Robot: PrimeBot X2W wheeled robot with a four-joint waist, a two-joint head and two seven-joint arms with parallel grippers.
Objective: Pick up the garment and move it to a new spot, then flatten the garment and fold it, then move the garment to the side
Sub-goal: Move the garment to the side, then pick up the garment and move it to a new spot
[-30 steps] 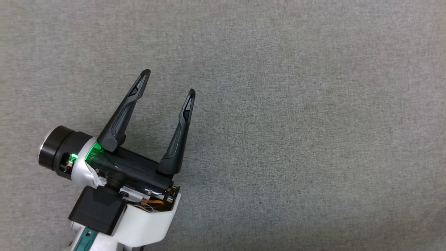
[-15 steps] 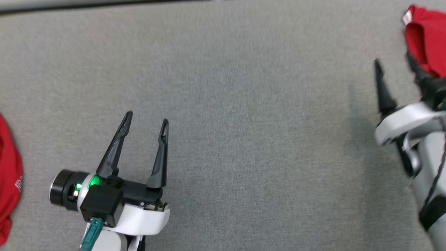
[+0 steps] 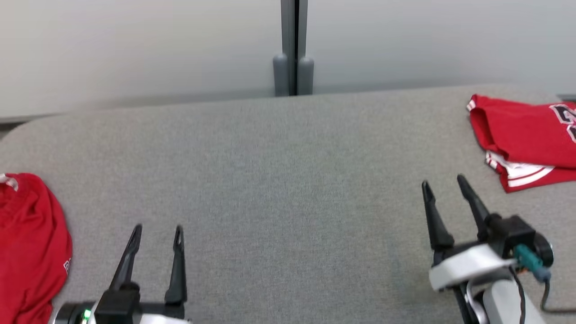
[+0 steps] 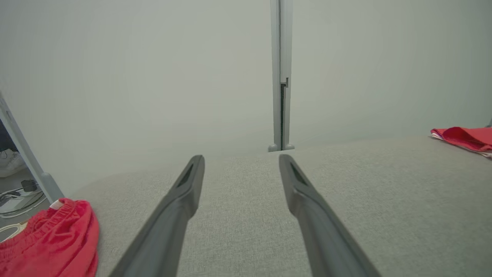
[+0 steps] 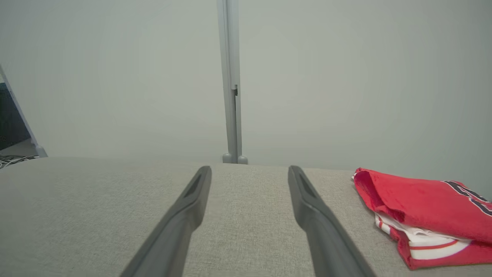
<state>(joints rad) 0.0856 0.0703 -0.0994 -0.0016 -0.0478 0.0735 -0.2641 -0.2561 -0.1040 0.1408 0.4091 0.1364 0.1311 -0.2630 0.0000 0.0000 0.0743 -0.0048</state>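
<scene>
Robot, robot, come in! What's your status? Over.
Open and empty: left hand, right hand. Untouched: red garment, bunched at left of table. Out of the way: folded numbered jersey, far right.

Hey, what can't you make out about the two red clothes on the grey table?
- Crumpled red garment with white label: cut by head view's left edge.
- Folded red jersey: black numbers cut by right edge, head and right wrist views.
- White red-striped cloth beneath: covered by jersey.

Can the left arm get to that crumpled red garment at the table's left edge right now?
Probably yes. The left gripper is open and empty, the crumpled red garment lies beside it on its left, and only bare grey table sits between them.
</scene>
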